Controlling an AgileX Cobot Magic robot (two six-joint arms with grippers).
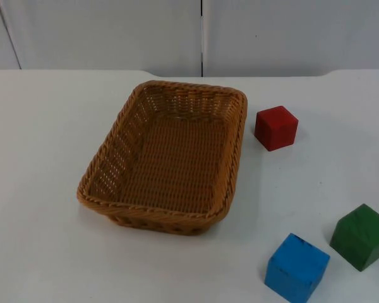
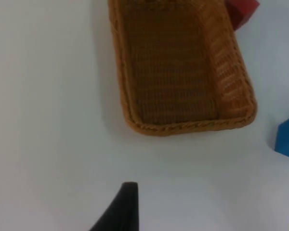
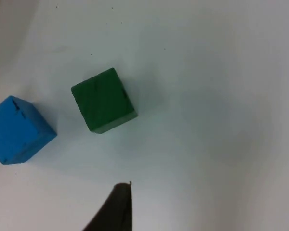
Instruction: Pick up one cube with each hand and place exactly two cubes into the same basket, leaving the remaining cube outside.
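Outside the basket (image 1: 170, 154) sit three cubes — tool states: cannot tell.

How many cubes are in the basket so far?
None yet. The basket holds nothing. The red cube, blue cube and green cube all sit on the table outside it. Nothing is in hand; two cubes must go in, one stays out.

1. Basket (image 1: 117, 154): woven wicker look, tan, ribbed and rough, faint sheen on the rim.
2. Red cube (image 1: 276, 127), blue cube (image 1: 296, 267), green cube (image 1: 361, 236): painted, matt; blue and green show dark scuffs.
3. Table (image 1: 44, 126): white, smooth, matt.
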